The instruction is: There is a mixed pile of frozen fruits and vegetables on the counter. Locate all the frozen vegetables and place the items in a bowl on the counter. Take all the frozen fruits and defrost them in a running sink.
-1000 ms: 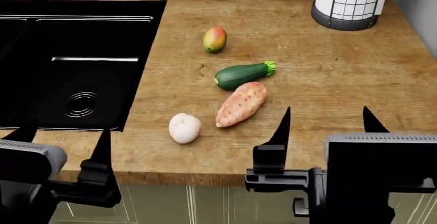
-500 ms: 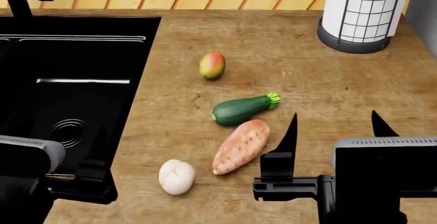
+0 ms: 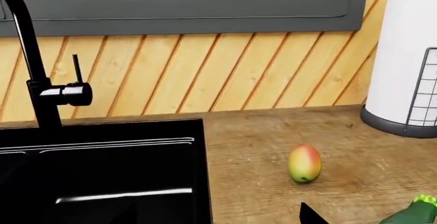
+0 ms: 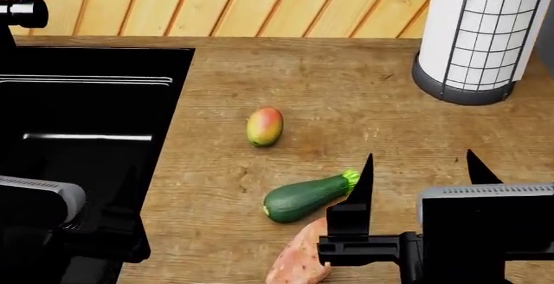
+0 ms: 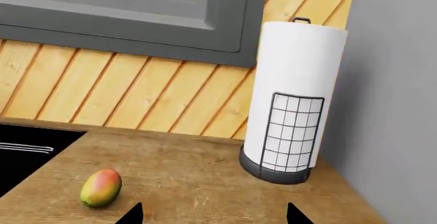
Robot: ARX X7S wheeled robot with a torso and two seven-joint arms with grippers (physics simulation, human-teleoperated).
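Mango (image 4: 264, 126) and zucchini (image 4: 307, 197) sit lower now — right gripper (image 4: 420, 180) open.

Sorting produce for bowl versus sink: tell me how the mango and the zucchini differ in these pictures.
The mango is a short oval; the zucchini is long and tube-like. The mango blends red, yellow and green, while the zucchini is dark green with a pale green stem end. The mango lies farther back on the counter, apart from everything; the zucchini lies nearer the robot, close to the sweet potato. Both rest on the wood beside the sink, untouched.
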